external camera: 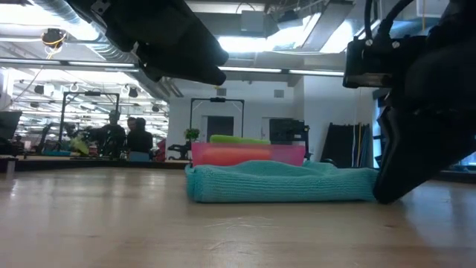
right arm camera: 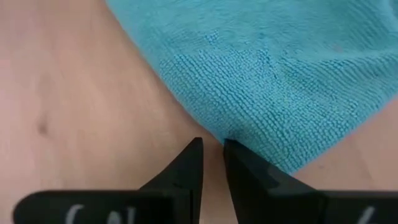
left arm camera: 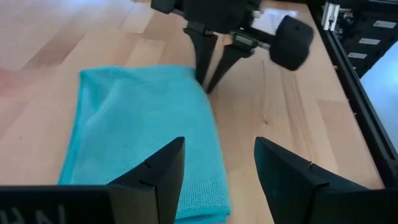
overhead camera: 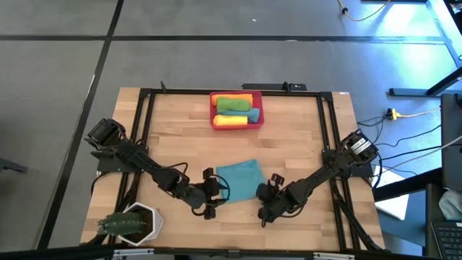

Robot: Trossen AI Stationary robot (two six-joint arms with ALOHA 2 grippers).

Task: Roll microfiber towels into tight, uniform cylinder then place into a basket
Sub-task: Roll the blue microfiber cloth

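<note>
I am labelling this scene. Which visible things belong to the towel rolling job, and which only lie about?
Job: teal towel; red basket holding rolled towels; left gripper; right gripper.
Lying about: potted plant; people beyond the table.

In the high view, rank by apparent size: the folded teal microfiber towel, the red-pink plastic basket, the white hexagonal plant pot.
1. Red-pink plastic basket.
2. Folded teal microfiber towel, only slightly smaller; nearly alike.
3. White hexagonal plant pot, partly cut off by the frame edge.

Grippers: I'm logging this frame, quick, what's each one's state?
Left gripper: open, holding nothing, at the teal towel's edge.
Right gripper: nearly closed at the towel's edge; grip cannot be told.
</note>
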